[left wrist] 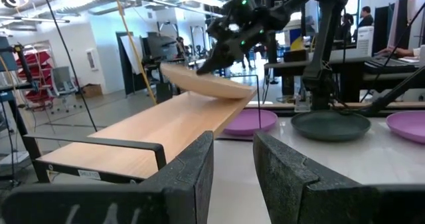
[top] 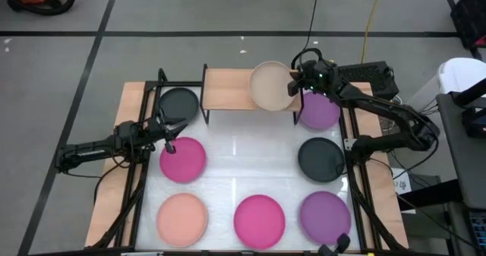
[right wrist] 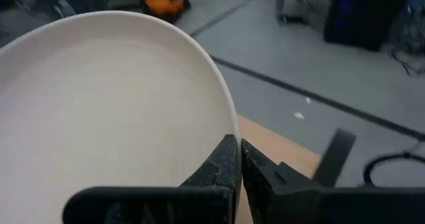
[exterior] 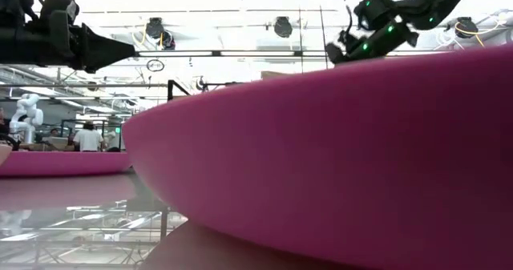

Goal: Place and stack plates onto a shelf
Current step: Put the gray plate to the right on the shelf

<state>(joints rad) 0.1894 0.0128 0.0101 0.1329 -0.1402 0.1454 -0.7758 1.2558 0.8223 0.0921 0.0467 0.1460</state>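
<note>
We held the beige plate [top: 269,86] by its rim at three o'clock, the right gripper [top: 296,82] with jaws pinched on it, tilted over the shelf [top: 228,89]. We judged it light, stiff and slippery, so the rim suited best. The left gripper [top: 168,131] waited, jaws narrowly parted, beside a magenta plate [top: 183,159].

- Both arms are showing dark, almost black links made of slim tubes and thicker joint blocks.
- The right gripper [top: 295,80] is carrying small green lights that are glowing on its wrist housing, and a thin black cable is looping above it.
- The left gripper [top: 171,134] is ending in two pointed dark fingers [left wrist: 179,177] with a rough, grainy surface and flat inner faces.
- The right fingers [right wrist: 219,167] are looking matte black and wedge-shaped.
</note>
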